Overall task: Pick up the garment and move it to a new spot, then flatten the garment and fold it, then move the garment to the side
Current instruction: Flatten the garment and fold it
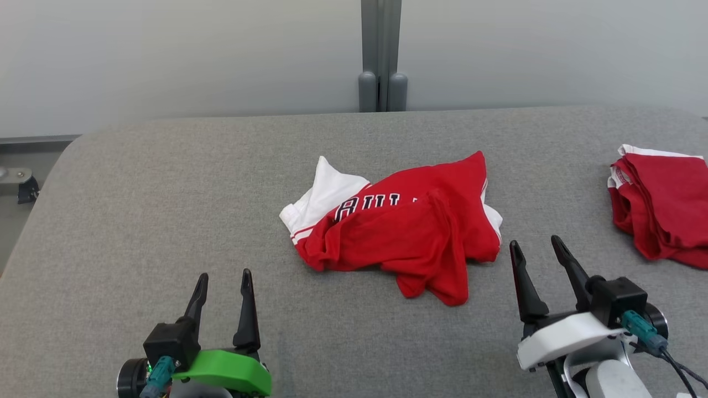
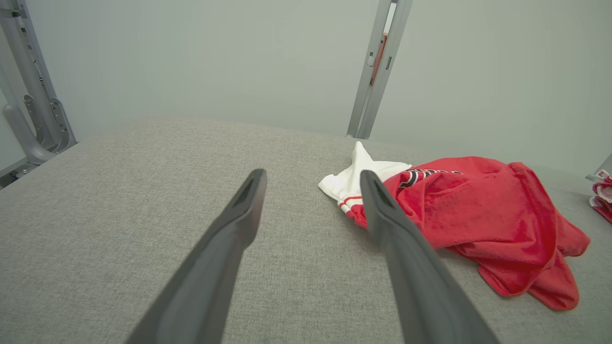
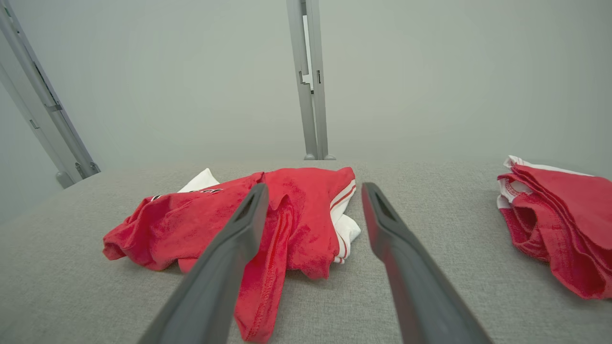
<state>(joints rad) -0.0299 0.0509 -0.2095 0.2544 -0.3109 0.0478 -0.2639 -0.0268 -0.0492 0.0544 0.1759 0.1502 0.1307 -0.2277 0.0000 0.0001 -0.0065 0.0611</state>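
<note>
Left hand (image 1: 224, 273) is hovering low at 7 o'clock of the head view, fingers standing spread with nothing between them. Right hand (image 1: 535, 241) is hovering at 4 o'clock, likewise spread and empty.

Garment (image 1: 398, 237) is lying crumpled at the centre of the grey table (image 1: 166, 193). It is sitting at 2 o'clock from the left hand and at 9 o'clock from the right hand, near the right fingertips but apart from both hands. Its white sleeve (image 1: 321, 193) is sticking out at its 10 o'clock edge.

Handling, as judged: the cloth is looking light, soft and limp, neither fragile nor slippery. It is likely to sag and trail when lifted. The raised red fold nearest the right hand, or the sleeve edge for the left, is offering the best pinch.

Count: two hands, one crumpled garment, and one folded pile (image 1: 664, 215) of red-and-white cloth resting at 3 o'clock of the table. The number of pieces in that pile cannot be told.
</note>
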